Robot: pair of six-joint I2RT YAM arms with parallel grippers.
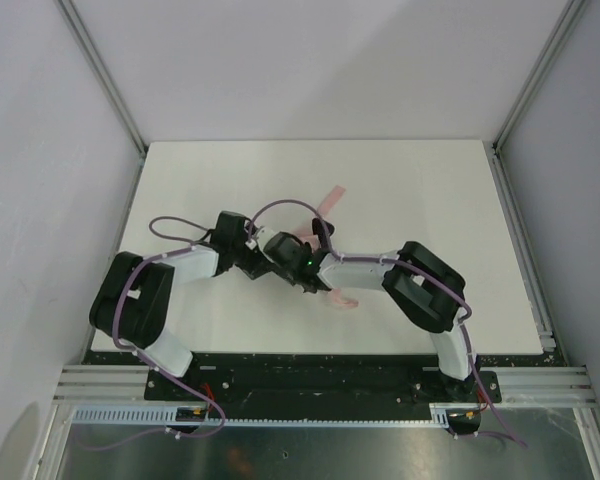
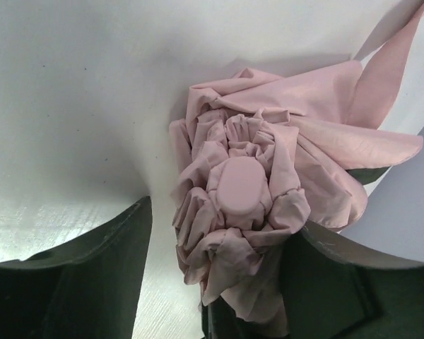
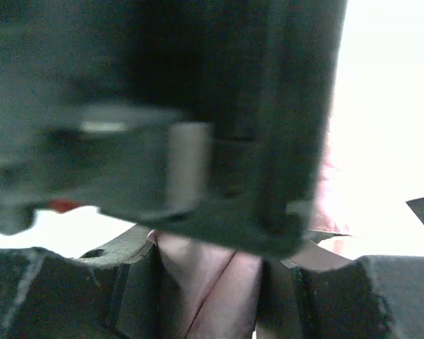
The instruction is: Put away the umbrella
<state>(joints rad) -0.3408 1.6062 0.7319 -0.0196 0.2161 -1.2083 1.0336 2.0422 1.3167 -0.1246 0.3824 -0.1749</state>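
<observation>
**Mid-handoff on the pink umbrella?**

Starting lower left of the left wrist view: seeing the left hand (image 2: 222, 226) spread wide, touching the bunched umbrella (image 2: 244, 187) with one finger only, clear gap at the other. Guessing a let-go. Sits near the middle of the surface (image 1: 430, 200) in the top view, well apart from every edge, so plenty of room all round. Over to the right hand (image 3: 208, 282): looks pinched on pink fabric, probably to stop the bundle unfurling.

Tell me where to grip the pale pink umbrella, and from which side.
Grip the pale pink fabric folding umbrella around its bunched canopy just behind the rounded pink end cap, left fingers either side, approaching end-on toward the cap. The folds pack tightest there; the loose pink strap would likely slip.
</observation>
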